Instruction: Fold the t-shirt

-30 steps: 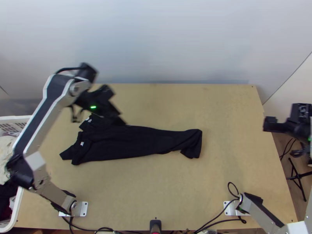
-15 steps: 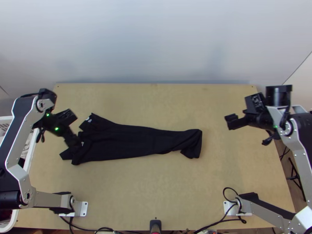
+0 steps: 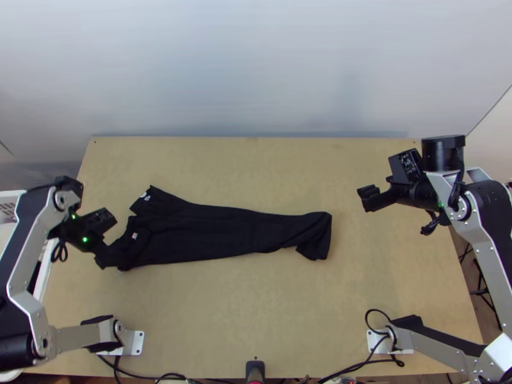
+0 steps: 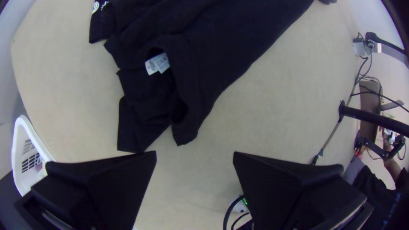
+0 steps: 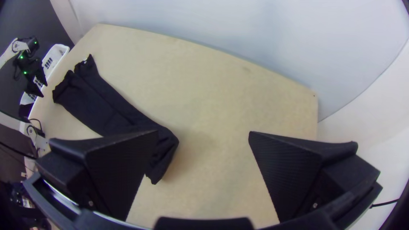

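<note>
Shifted to the near sleeve (image 4: 138, 127), my left pincer (image 4: 194, 154) hangs spread; the right pincer (image 5: 203, 134), also apart, has edged inward. The shirt (image 3: 224, 233) lies in a long strip on the worktop (image 3: 256, 307). I'd pinch the sleeve low, then fold.

Item 1: L. gripper (image 3: 110, 258). Top view, 1 sec. ago, we log it over the T-shirt's far side; ½ sec. ago, by the collar; now we find it lower in the pic., at the near sleeve (image 4: 136, 132), which it partly hides.
Item 2: far sleeve (image 3: 153, 197), partly hidden 1 sec. ago; we now see it uncovered, w/ its white print.
Item 3: L. arm (image 3: 29, 275), swung out leftward; we note it covers more of the basket (image 3: 13, 193).
Item 4: R. gripper (image 3: 368, 198), come in from the table's R. edge, slightly nearer the hem end than ½ sec. ago.
</note>
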Motion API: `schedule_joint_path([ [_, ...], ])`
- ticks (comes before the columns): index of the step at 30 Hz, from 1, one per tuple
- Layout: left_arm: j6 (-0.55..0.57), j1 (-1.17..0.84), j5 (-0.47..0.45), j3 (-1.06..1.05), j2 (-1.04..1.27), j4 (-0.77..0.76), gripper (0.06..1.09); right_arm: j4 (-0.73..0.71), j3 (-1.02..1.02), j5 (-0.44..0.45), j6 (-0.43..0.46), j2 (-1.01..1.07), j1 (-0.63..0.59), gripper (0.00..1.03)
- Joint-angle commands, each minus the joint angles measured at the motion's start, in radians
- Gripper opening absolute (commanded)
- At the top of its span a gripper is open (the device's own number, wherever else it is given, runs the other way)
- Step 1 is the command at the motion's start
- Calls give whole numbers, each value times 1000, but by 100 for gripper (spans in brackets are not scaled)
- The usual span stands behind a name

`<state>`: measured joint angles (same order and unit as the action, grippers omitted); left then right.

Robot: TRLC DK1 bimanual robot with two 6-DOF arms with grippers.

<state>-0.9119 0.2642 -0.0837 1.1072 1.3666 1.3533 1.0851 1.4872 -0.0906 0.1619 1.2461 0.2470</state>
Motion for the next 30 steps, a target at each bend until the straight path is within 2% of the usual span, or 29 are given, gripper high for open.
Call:
schedule_joint_path([
  [1, 30, 6, 10, -148, -64, -117, 94, -4, 8, 0, 4, -7, -9, 98],
  [6, 107, 15, -80, -150, -41, -134, 94, -4, 18, 2, 4, -19, -28, 98],
  [14, 169, 9, -82, -237, -49, -275, 94, -2, 13, 0, 18, -50, -58, 98],
  [17, 196, 6, -102, -237, -40, -312, 79, -2, 1, 2, 18, -65, -58, 98],
  [19, 215, 7, -114, -237, -38, -349, 62, -2, -5, 2, 18, -76, -58, 98],
  [21, 231, 9, -128, -237, -38, -376, 60, -1, -8, 2, 18, -83, -58, 98],
  [23, 234, 4, -143, -242, -38, -390, 51, 2, -8, 3, 18, -88, -63, 98],
  [25, 237, 0, -154, -253, -44, -411, 48, 7, -11, 3, 19, -96, -75, 98],
  [26, 242, -2, -156, -259, -50, -428, 43, 9, -15, 5, 24, -99, -80, 98],
  [30, 252, -5, -166, -268, -52, -447, 38, 13, -25, 6, 34, -109, -100, 98],
])
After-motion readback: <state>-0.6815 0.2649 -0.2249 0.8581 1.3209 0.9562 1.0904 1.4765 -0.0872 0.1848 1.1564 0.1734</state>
